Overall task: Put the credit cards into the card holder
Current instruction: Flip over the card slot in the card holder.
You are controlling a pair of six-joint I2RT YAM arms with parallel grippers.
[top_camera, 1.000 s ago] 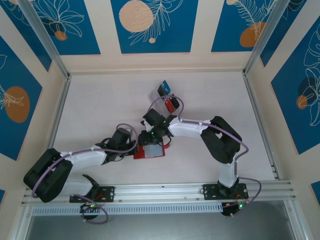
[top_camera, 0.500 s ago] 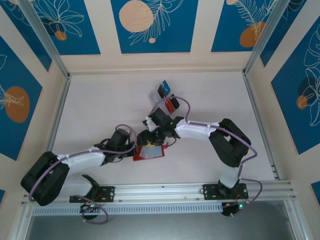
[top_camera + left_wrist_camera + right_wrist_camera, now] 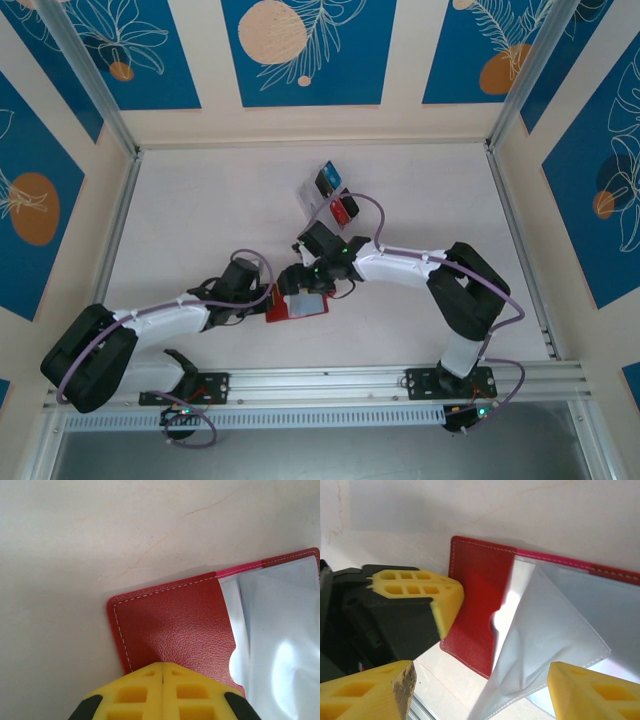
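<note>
The card holder (image 3: pixel 298 307) lies open and flat on the table (image 3: pixel 200 220), in front of and between the two arm bases, red cover facing up on its left half and pale lining on its right. The left gripper (image 3: pixel 162 667) is closed, its two yellow fingers pressed together with no gap. Its tip sits on the near left part of the red cover, just inside the stitched edge, with nothing clamped between the fingers. In the right wrist view the same closed tip meets the cover's left border. The right gripper (image 3: pixel 482 680) is spread wide above the right half of the card holder, one finger low on each side of that view, and it grips nothing. Between and just beyond those fingers a clear plastic sleeve (image 3: pixel 545 630) of the card holder stands lifted off the lining, bowed and creased, with its free edge toward the right gripper; whether a finger touches it I cannot tell. The credit cards (image 3: pixel 325 180), blue, black and red, stand in a clear rack (image 3: pixel 312 195) farther back on the table, well apart from the card holder and beyond both grippers.
</note>
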